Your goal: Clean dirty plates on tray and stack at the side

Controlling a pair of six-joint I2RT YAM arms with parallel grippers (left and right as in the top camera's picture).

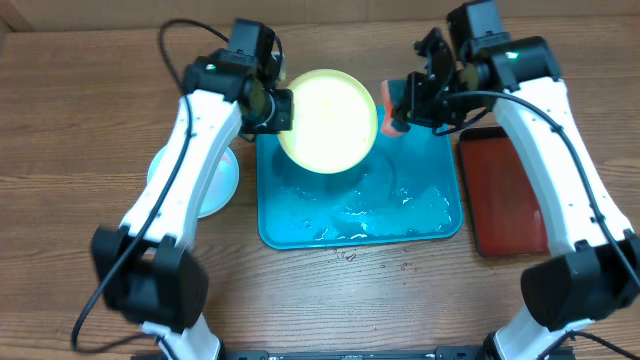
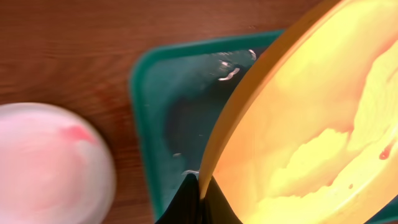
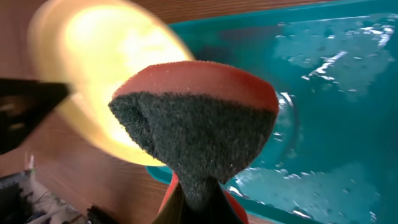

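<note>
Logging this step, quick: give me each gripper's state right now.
Left gripper: closed on the rim of the yellow plate.
Right gripper: closed on the sponge.

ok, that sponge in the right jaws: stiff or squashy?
Probably squashy: the sponge pinches narrow in the right gripper and flares wide above it. Its dark scouring face looks coarse, so it likely drags rather than slips.

Operator: Which items here fall outside the procedure?

Technician: Item 1: dark red-brown tray, black rim, lying flat on the wooden bench.

Operator: Anything further?

Technician: Small specks on the bench, left of that tray's near end.
</note>
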